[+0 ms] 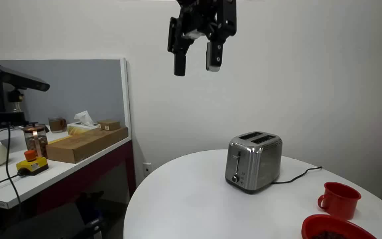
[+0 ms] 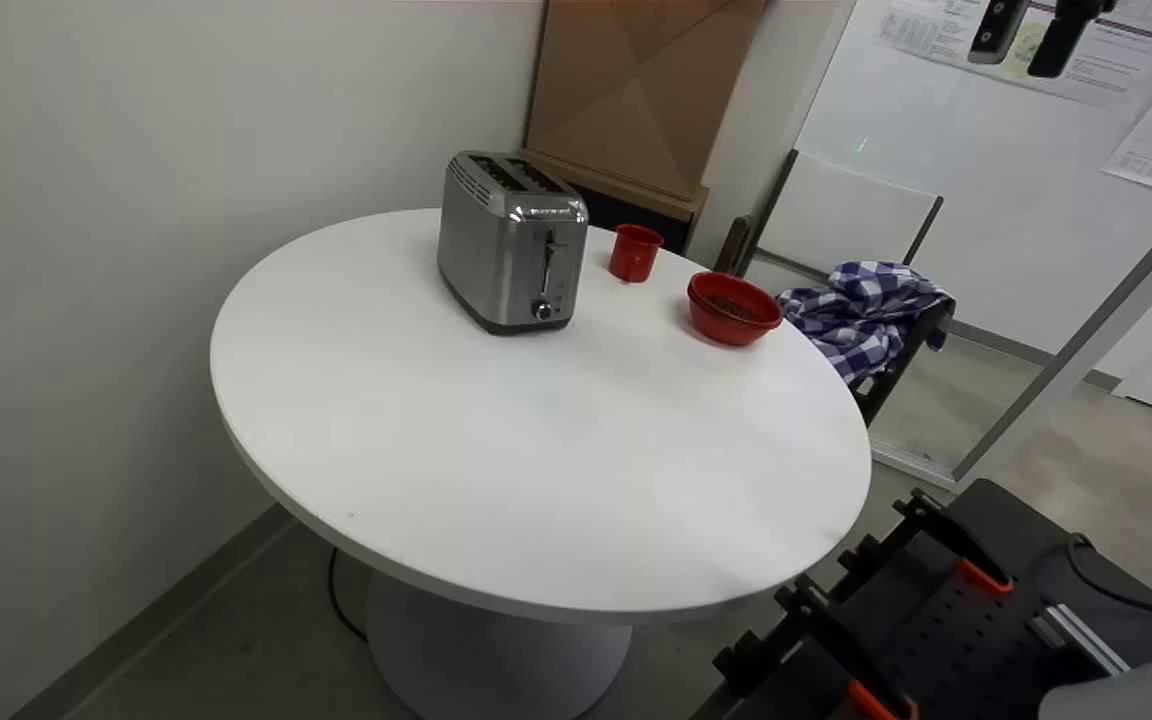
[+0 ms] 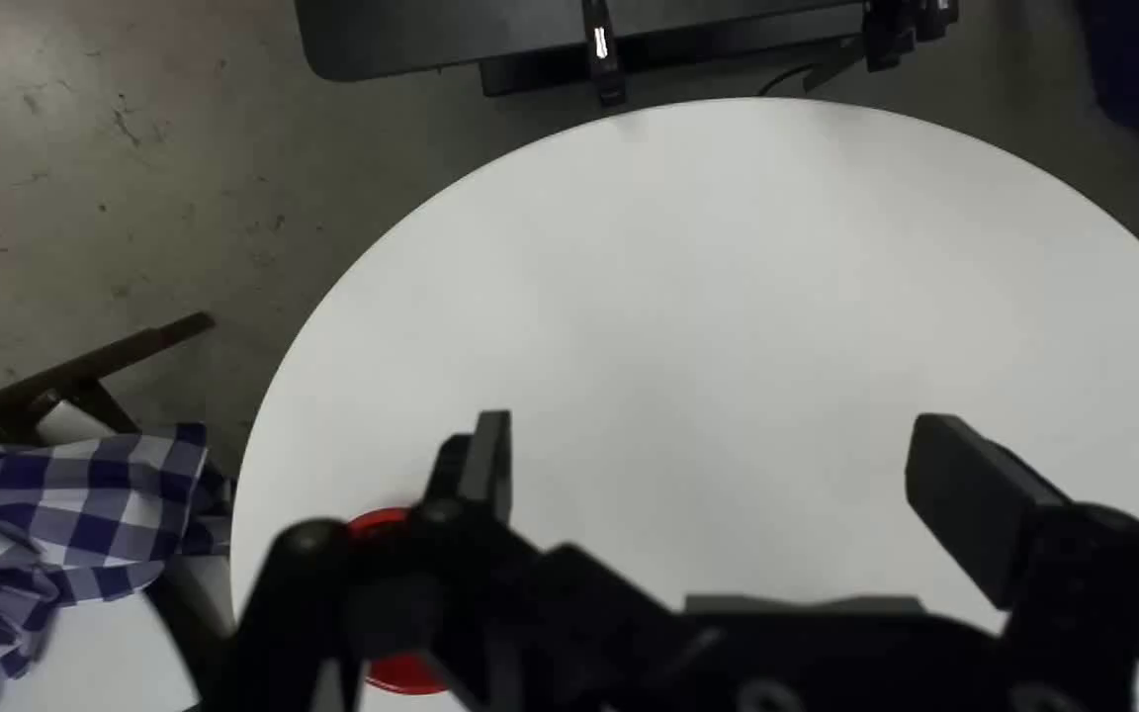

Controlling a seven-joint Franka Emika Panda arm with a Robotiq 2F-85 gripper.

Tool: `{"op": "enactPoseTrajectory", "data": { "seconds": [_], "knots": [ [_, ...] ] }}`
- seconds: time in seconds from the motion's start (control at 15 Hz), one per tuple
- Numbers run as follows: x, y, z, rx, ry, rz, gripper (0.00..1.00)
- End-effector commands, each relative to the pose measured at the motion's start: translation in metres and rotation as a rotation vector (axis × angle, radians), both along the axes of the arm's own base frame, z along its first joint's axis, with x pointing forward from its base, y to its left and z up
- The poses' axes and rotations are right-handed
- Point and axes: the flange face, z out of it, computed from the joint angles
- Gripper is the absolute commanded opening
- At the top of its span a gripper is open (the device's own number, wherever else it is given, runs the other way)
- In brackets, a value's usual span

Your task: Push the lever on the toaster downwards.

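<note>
Tool [image 1: 196, 69]: held high, near the top edge of both exterior views. Fingers [image 1: 179, 64] point down and stand widely parted, pale background showing straight through the gap. In the wrist view they come in from the lower left and lower right, with white visible between them.

Wall [image 1: 277, 93]: pale grey-white, upright behind the set-up.

Surface [image 2: 536, 470]: round, white, set close to the wall; whether it touches, cannot tell.

Pedestal [image 2: 496, 655]: grey, beneath the surface, lower end cut off by the frame.

Cloth [image 2: 866, 310]: blue-and-white check, crumpled, beyond the edge of the surface; also at the left of the wrist view.

Toaster [image 1: 253, 162]: shiny steel, two dark slots on top, dark base. Upright on the surface, towards the wall, well apart from the tool.

Bowl [image 2: 716, 330]: red, on the surface near its edge; dark contents, too small to identify. A red rim in the wrist view is partly hidden by the tool; cannot tell which item it belongs to.

Mug [image 1: 340, 200]: red, upright, near the bowl, apart from the toaster.

Cord [image 1: 289, 181]: black, from the toaster's base along the surface towards its edge.

Track [image 1: 236, 167]: vertical, on the toaster's narrow end face.

Knob [image 1: 235, 179]: round, low on that face, just below the track.

Lever [image 1: 236, 156]: small tab near the top of the track, i.e. up.
</note>
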Motion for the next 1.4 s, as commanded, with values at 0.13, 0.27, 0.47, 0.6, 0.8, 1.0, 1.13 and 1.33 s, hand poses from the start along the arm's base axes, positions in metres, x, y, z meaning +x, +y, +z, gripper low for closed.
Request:
{"op": "enactPoseTrajectory", "data": {
  "seconds": [0.13,0.27,0.47,0.6,0.8,1.0,1.13,1.33],
  "knots": [
    [0.000,0.000,0.001,0.000,-0.001,0.000,1.00],
    [0.000,0.000,0.001,0.000,-0.001,0.000,1.00],
    [0.015,0.006,-0.012,-0.034,-0.075,0.003,1.00],
    [0.031,0.008,-0.022,-0.026,-0.113,0.009,1.00],
    [0.068,0.012,-0.041,0.017,-0.184,-0.008,1.00],
    [0.106,0.020,-0.059,0.081,-0.263,0.002,1.00],
    [0.133,0.028,-0.070,0.119,-0.307,0.011,1.00],
    [0.171,0.041,-0.087,0.131,-0.344,0.049,1.00]
  ]
}}
